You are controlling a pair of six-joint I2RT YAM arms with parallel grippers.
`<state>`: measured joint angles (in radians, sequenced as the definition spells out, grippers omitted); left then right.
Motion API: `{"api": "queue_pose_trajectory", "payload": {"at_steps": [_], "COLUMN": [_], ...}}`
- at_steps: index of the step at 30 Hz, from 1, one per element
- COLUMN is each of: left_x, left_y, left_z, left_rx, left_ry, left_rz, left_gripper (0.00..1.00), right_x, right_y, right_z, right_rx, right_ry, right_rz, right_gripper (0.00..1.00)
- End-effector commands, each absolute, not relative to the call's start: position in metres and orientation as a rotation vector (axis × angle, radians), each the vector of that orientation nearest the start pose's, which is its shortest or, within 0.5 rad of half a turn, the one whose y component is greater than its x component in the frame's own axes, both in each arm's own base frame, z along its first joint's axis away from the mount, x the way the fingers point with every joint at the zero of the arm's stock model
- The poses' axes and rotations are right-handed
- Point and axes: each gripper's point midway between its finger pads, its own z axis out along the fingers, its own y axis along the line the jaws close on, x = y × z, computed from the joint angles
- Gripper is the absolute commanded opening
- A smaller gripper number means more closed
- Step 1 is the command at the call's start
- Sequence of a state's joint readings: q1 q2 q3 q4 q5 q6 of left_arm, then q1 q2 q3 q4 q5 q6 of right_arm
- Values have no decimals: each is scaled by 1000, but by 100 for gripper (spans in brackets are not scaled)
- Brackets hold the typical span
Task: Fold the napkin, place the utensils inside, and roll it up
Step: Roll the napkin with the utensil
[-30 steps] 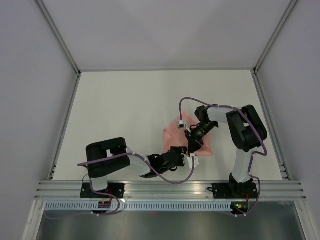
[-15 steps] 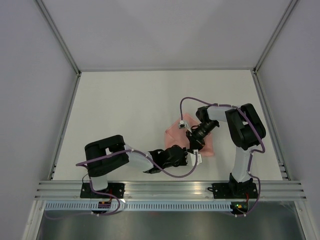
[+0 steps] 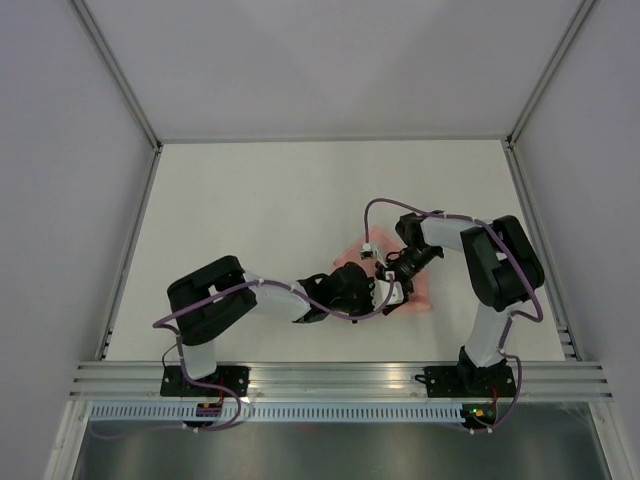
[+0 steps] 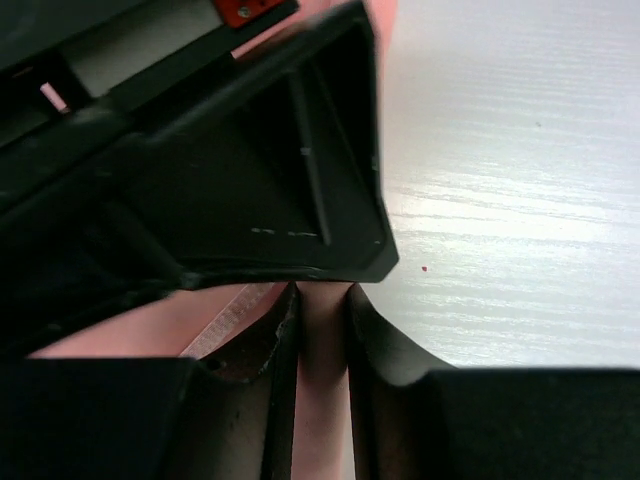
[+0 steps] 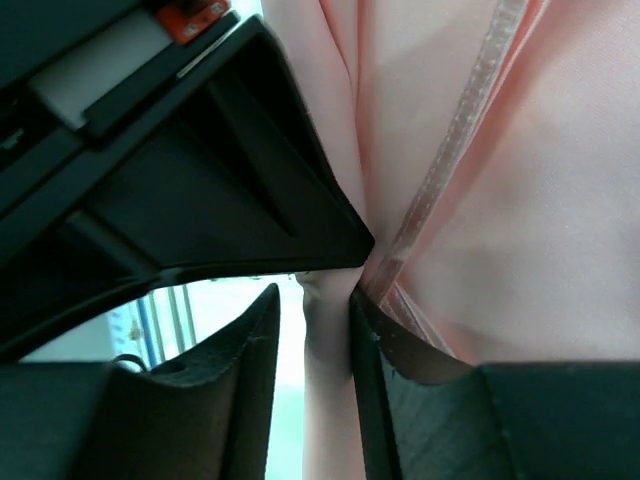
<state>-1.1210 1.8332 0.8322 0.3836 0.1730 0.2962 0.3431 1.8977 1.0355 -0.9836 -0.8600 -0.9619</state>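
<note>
White table (image 3: 250,220) spreads under me, matte and faintly grained. My left arm (image 3: 215,300) lies low along its near side and reaches toward the right. My right arm (image 3: 495,260) bends back in toward the left, so the two ends meet tip to tip right of centre.

The pale pink napkin (image 5: 500,200) is bunched on the table just where they meet. From above, only a bit of it shows on either side of my wrists.

My left claw (image 4: 322,320) has its jaws drawn in to a narrow slot. Pink cloth fills that slot from side to side, so it has the napkin pinched.

My right claw (image 5: 326,310) stands a little wider around a hanging fold of the same cloth, with a sliver of light beside the fold. It is not gripping.

A stitched hem (image 5: 440,170) runs slantwise down to that claw's tips.
</note>
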Motion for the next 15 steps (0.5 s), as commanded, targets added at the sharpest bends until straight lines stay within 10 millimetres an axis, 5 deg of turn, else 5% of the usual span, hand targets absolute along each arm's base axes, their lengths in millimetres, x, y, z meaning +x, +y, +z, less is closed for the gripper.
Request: {"api": "queue_pose_trajectory", "payload": {"at_steps": [1,15], "left_x": [147,159], "left_y": [-375,-362], "left_z": [-34,-40], "left_rx": [1638,1517], "left_ry": [1951,2185], "left_rz": [-777,-905], "left_gripper": [2,2], "right_x": [219,271], "right_y": [172,152], "right_z": [-1,75], "right_rx": [-1680,-1355], "right_ry": [2212,2065], "right_rz": [996,858], "right_gripper": [43,51]}}
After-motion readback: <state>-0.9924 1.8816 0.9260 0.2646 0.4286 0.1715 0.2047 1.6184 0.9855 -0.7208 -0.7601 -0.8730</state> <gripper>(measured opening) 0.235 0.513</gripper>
